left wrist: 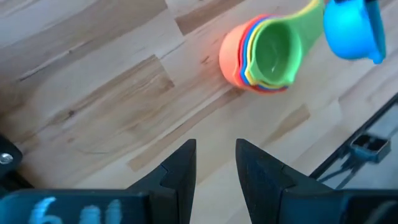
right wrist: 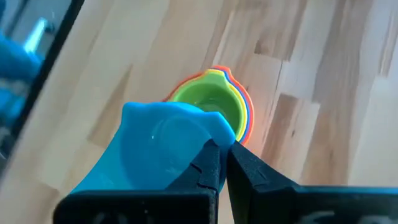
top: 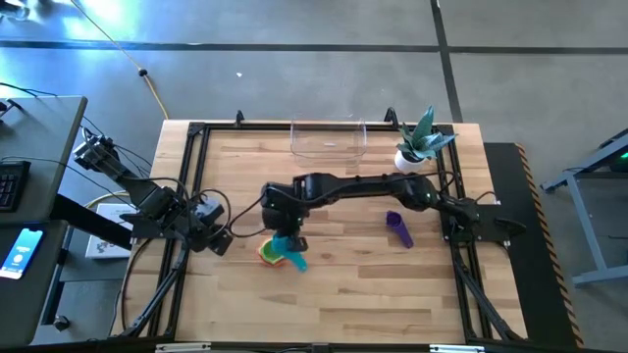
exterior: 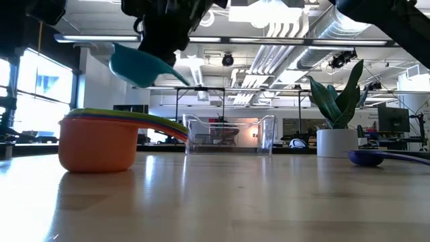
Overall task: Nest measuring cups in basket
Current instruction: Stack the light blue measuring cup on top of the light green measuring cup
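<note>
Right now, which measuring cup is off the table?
The teal measuring cup: the right gripper holds it in the air above the nested stack. The purple cup lies alone on the table.

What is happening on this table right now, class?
The right gripper is shut on the rim of a teal plastic measuring cup, holding it in the air just above a nested stack of plastic cups with an orange one outermost and a green one on top. The left gripper waits open near the table's left edge. A purple measuring cup lies alone on the wood, and the clear rectangular plastic basket sits at the far edge.
</note>
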`<state>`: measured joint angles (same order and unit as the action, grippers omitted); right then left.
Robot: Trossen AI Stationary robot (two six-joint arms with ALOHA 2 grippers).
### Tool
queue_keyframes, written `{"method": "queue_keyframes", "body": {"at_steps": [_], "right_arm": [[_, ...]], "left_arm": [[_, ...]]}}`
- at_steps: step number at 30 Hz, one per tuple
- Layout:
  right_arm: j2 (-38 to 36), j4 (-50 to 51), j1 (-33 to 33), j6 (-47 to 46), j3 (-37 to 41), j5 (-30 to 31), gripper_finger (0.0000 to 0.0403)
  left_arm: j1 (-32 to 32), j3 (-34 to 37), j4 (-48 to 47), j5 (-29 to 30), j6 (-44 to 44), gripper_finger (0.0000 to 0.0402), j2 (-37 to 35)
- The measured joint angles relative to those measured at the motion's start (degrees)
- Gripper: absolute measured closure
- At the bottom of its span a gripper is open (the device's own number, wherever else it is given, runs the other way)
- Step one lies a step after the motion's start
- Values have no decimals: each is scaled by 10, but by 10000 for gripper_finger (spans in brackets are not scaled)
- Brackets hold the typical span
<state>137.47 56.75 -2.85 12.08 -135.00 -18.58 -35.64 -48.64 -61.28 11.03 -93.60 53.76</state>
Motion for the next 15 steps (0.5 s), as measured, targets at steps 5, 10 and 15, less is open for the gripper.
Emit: {"method": "queue_keyframes", "body": {"at_steps": [5, 10, 15], "right_arm": [[-1, 22, -8, 129, 0, 45, 402], [-9, 15, -14, 201, 0, 58, 402], [-15, 17, -14, 214, 0, 75, 402]], "left_arm": [[0, 0, -1, 7, -46, 298, 0], [0, 0, -2, 13, -78, 298, 0], [0, 0, -2, 47, -104, 298, 3]]}}
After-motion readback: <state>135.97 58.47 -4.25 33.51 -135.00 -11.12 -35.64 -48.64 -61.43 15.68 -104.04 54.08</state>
